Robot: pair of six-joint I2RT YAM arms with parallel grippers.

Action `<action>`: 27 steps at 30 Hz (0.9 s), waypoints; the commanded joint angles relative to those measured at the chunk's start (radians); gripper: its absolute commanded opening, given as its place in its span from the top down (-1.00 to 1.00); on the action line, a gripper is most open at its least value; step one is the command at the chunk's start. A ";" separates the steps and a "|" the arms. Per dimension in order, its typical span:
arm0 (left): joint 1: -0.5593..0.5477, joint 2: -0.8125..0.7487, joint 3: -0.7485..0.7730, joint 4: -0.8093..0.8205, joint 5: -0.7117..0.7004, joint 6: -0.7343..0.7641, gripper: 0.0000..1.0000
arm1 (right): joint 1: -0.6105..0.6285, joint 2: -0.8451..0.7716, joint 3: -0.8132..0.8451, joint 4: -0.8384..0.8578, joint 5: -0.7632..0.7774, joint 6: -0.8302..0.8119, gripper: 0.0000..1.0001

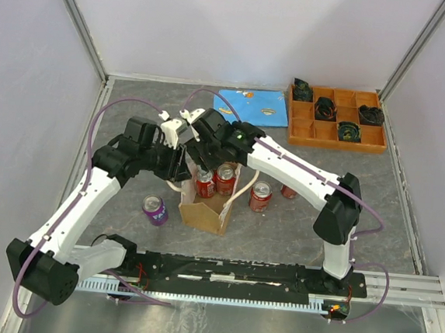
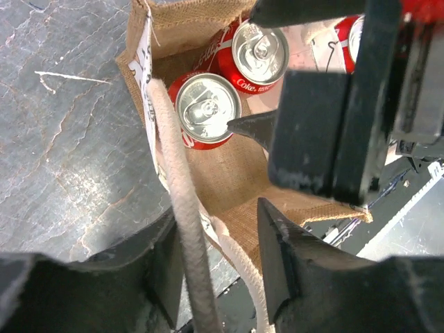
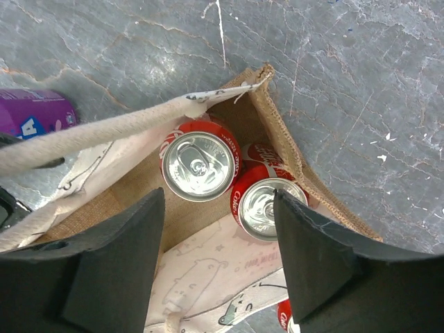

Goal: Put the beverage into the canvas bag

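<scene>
The canvas bag (image 1: 203, 211) stands open in the middle of the table, its tan inside (image 2: 236, 187) showing. Two red cola cans (image 3: 198, 166) (image 3: 266, 208), the beverage, stand upright inside it, side by side. My right gripper (image 3: 218, 198) hangs open just above the bag mouth with nothing between its fingers. In the top view it (image 1: 201, 158) sits over the cans. My left gripper (image 2: 215, 211) is at the bag's left rim, its jaws apart. The cream rope handle (image 2: 177, 159) runs between them against the left finger, unclamped.
A purple can (image 1: 155, 210) stands left of the bag. Two more red cans (image 1: 260, 195) (image 1: 289, 192) stand to its right. At the back lie a blue cloth (image 1: 251, 105) and an orange compartment tray (image 1: 337, 118) with dark items. White walls enclose the table.
</scene>
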State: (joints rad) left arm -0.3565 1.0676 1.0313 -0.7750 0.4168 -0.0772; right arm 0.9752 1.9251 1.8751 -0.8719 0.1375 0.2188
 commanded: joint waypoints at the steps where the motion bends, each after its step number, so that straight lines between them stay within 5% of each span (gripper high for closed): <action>1: 0.001 -0.032 0.017 0.013 0.025 0.041 0.03 | 0.006 -0.051 0.061 0.007 0.015 0.004 -0.39; 9: 0.001 -0.121 0.101 0.103 -0.076 0.086 -0.08 | -0.113 -0.125 0.147 -0.052 0.093 0.080 -0.54; 14: 0.001 -0.138 0.148 0.110 -0.094 0.121 -0.38 | -0.285 -0.165 0.159 -0.168 0.149 0.099 -0.68; 21: 0.001 -0.143 0.153 0.007 0.080 0.250 -0.49 | -0.482 -0.226 -0.007 -0.324 0.110 0.152 -0.84; 27: -0.003 -0.128 0.161 -0.088 0.201 0.370 -0.48 | -0.533 -0.286 -0.206 -0.336 0.048 0.212 -0.93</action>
State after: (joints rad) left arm -0.3565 0.9337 1.1584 -0.7944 0.4839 0.1471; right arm 0.4541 1.6958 1.7531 -1.1618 0.2291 0.3767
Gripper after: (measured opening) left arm 0.742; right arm 0.944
